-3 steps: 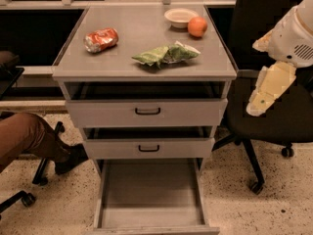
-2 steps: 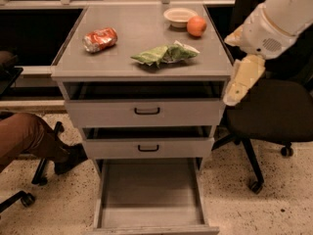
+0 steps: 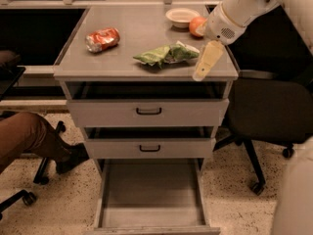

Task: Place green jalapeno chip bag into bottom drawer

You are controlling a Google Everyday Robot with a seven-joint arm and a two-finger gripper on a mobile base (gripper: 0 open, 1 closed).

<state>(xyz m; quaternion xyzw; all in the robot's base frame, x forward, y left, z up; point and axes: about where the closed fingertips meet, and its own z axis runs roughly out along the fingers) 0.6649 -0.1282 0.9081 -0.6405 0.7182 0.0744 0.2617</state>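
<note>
The green jalapeno chip bag [image 3: 167, 54] lies crumpled on the grey cabinet top [image 3: 137, 33], right of centre near the front edge. The bottom drawer [image 3: 152, 196] is pulled out, its flat grey floor bare. My gripper [image 3: 203, 68] hangs from the white arm at the upper right, over the cabinet top's front right part, just right of the bag and apart from it. Its pale fingers [image 3: 208, 60] point down and to the left. It holds nothing that I can see.
A crushed red-orange can [image 3: 102, 38] lies at the top's left. A white bowl [image 3: 182, 16] and an orange [image 3: 196, 26] sit at the back right. The two upper drawers [image 3: 147, 112] stand slightly open. A black chair [image 3: 269, 111] is at the right, a person's leg [image 3: 34, 136] at the left.
My arm has swung left, from beside the cabinet's right edge to over its top, bringing the gripper close to the green bag. The bag and drawers have not moved.
</note>
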